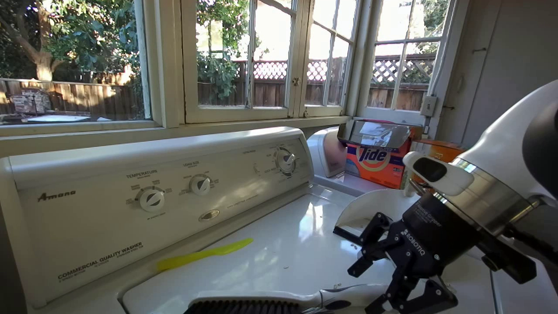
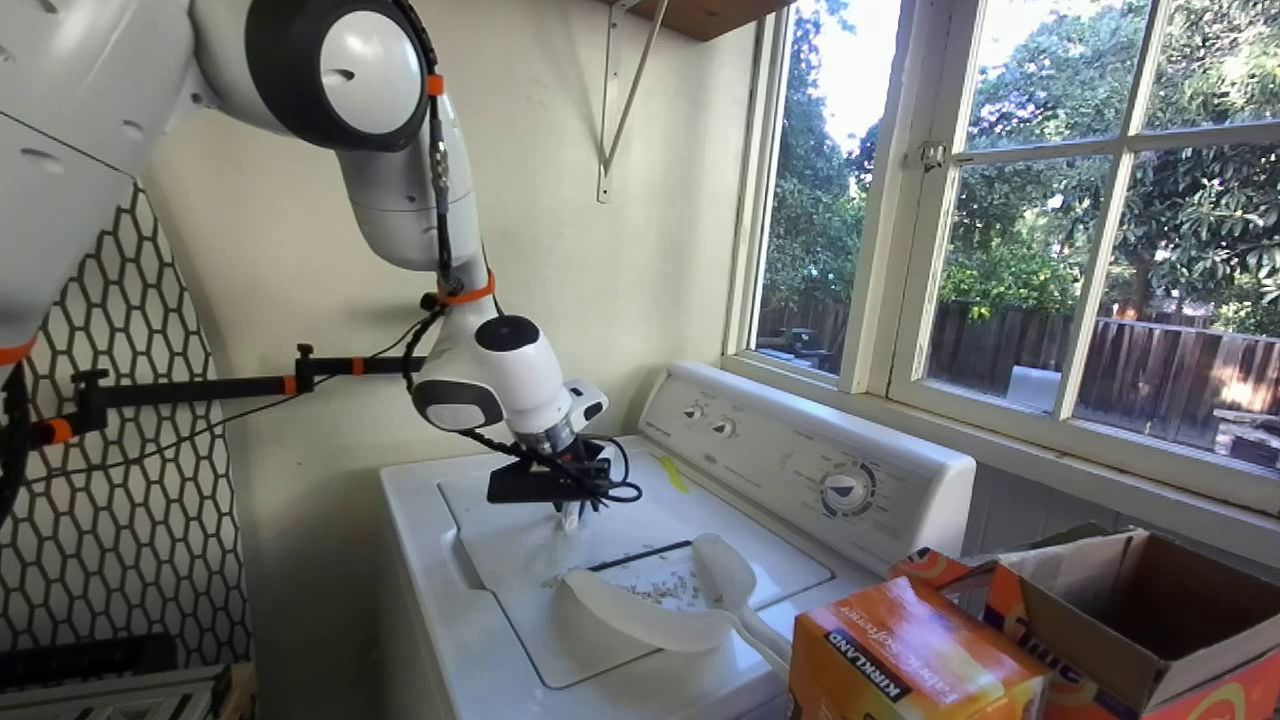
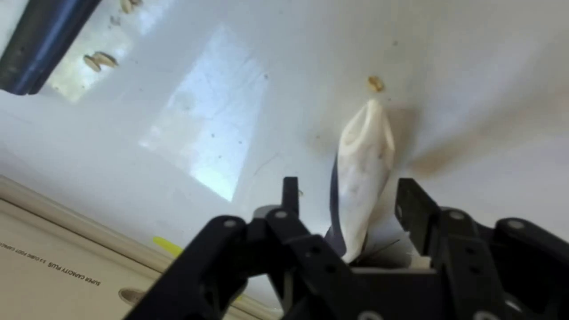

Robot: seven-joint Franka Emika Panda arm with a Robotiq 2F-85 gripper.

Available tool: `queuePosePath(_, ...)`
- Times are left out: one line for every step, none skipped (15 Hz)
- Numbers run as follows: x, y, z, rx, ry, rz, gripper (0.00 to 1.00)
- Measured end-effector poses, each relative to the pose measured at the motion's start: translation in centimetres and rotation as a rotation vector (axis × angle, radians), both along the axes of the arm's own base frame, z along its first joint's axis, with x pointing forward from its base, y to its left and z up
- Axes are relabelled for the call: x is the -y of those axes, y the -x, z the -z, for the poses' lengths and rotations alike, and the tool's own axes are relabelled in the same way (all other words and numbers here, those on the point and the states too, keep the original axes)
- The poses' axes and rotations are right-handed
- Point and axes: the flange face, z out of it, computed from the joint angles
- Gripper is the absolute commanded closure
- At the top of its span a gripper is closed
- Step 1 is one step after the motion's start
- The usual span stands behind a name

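My gripper [image 3: 349,195] stands open around the white and dark-grey handle of a brush [image 3: 362,164]. Gaps show between the handle and both fingers in the wrist view. In an exterior view the brush [image 1: 305,296] lies on the washer lid, black bristles cut off by the bottom edge, with my gripper [image 1: 370,285] at the handle's end. A white dustpan [image 2: 640,615] with a black lip rests on the lid, scattered with small crumbs. Its dark lip [image 3: 44,44] shows at the wrist view's upper left. A few pale bits [image 3: 100,61] lie on the lid.
Along the washer's control panel [image 1: 165,209] lies a flat yellow-green utensil [image 1: 205,254]. Past the dustpan stand an orange Tide box [image 1: 375,163] with a dark glossy object on top, a Kirkland box [image 2: 900,650] and an open carton [image 2: 1110,620]. Windows and a wall border the washer.
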Motion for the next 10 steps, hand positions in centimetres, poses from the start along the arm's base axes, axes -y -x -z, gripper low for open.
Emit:
queuePosePath(0.0, -0.1, -0.4, 0.017, 0.003, -0.001, 0.01)
queuePosePath(0.0, -0.1, -0.8, 0.036, 0.004, 0.001, 0.00)
queuePosePath(-0.1, -0.2, -1.3, 0.056, 0.005, 0.006, 0.00)
queuePosePath(-0.1, -0.3, -1.9, 0.078, 0.006, 0.013, 0.00)
queuePosePath(0.0, -0.4, -2.4, 0.095, 0.003, 0.024, 0.00)
queuePosePath(0.4, -0.5, -2.8, 0.099, 0.001, 0.049, 0.00)
queuePosePath(0.8, -0.5, -3.0, 0.101, 0.000, 0.071, 0.00)
queuePosePath(1.2, -0.5, -3.3, 0.099, -0.001, 0.098, 0.00)
queuePosePath(1.8, -0.6, -3.3, 0.092, -0.002, 0.131, 0.00)
queuePosePath(2.4, -0.5, -3.3, 0.083, -0.001, 0.166, 0.00)
